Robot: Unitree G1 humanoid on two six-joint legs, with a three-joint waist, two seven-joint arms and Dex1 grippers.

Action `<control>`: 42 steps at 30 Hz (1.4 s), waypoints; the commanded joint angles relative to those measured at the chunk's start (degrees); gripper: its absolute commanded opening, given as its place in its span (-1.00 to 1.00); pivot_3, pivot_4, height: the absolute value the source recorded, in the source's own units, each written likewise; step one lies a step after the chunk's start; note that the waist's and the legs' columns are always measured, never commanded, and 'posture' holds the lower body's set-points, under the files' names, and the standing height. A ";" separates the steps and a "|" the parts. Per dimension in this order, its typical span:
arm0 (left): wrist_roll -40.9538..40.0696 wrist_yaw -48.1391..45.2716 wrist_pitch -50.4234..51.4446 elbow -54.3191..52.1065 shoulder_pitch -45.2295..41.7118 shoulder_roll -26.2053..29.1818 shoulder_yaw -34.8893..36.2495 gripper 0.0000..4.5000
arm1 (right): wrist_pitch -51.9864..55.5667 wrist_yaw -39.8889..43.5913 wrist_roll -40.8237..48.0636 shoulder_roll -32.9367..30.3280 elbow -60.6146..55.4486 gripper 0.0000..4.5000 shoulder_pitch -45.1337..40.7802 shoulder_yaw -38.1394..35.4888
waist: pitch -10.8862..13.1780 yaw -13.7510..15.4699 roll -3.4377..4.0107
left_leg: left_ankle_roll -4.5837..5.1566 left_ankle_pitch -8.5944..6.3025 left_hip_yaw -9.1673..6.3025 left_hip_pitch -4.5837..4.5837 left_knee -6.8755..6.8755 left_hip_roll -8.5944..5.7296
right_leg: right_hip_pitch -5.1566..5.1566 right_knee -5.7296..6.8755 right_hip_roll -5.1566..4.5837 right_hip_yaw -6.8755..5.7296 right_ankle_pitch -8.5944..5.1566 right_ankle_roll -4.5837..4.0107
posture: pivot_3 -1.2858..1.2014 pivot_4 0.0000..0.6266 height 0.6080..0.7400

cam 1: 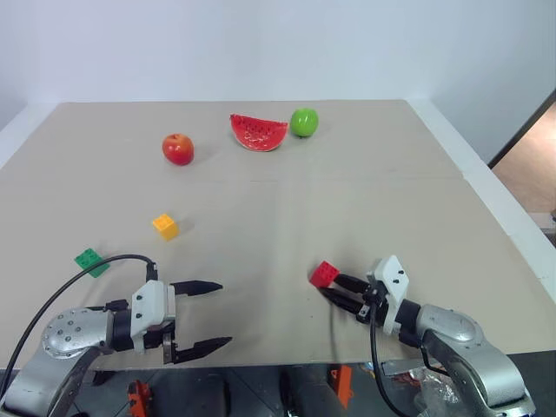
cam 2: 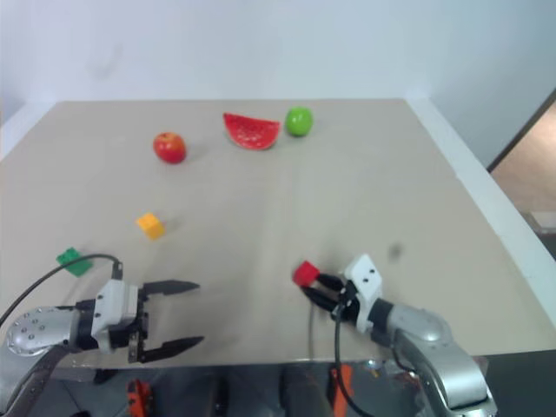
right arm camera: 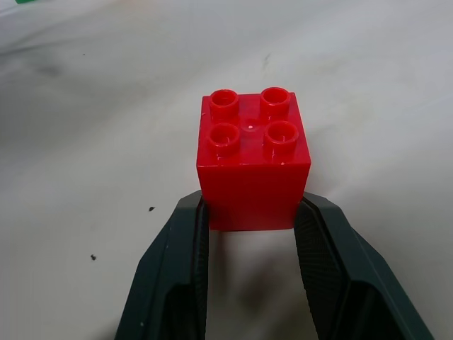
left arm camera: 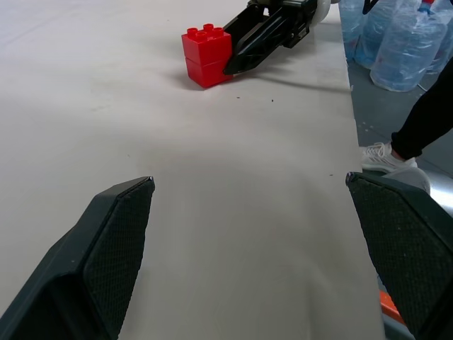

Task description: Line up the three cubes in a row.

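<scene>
Four round studs are seen on the shiny red cube (right arm camera: 252, 164).
It is pinched by the right gripper (cam 1: 334, 291); the left gripper (cam 1: 201, 317) is held wide apart.

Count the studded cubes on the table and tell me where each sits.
3. The red cube sits near the front, between the right gripper's fingers; the orange-yellow cube lies mid-left; the green cube lies at the far left.

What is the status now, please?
Right pincer shut on red cube. Left pincer open, empty. Green cube, orange-yellow cube untouched. Path clear.
</scene>
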 commanded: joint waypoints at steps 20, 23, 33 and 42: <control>-0.80 6.93 1.61 -0.10 1.93 -2.24 5.60 1.00 | -10.27 32.05 -7.42 0.24 32.57 -0.47 -43.62 18.17 | 0.02 -0.91 0.00 | 0.02 -0.01 0.05 0.03 0.00 0.04 | -0.02 0.01 0.05 0.02 0.17 0.13 | 0.03 -0.52 1.00; -0.79 7.19 1.72 -0.60 3.18 -2.25 6.27 1.00 | -15.18 35.57 -10.32 3.88 40.87 -0.47 -49.19 20.55 | 0.02 -0.77 0.00 | 0.03 0.00 0.01 0.01 0.00 0.07 | -0.02 0.01 0.07 -0.03 0.18 0.09 | 0.03 -0.52 1.00; -3.26 11.90 4.67 -2.52 5.39 -4.19 7.70 1.00 | -22.82 42.00 -15.54 9.21 53.84 -0.47 -54.39 22.61 | 0.02 -0.60 0.00 | 0.06 -0.03 0.00 -0.11 -0.02 0.05 | -0.06 0.00 -0.05 -0.08 0.13 0.07 | 0.03 -0.52 1.00; -6.50 14.08 8.93 -3.58 3.14 -5.41 8.31 1.00 | -25.22 43.34 -17.31 10.22 57.52 -0.47 -55.34 21.59 | 0.02 -0.64 0.00 | 0.05 -0.02 -0.01 -0.01 0.00 0.31 | -0.06 0.05 0.25 -0.08 0.25 -0.10 | 0.03 -0.52 1.00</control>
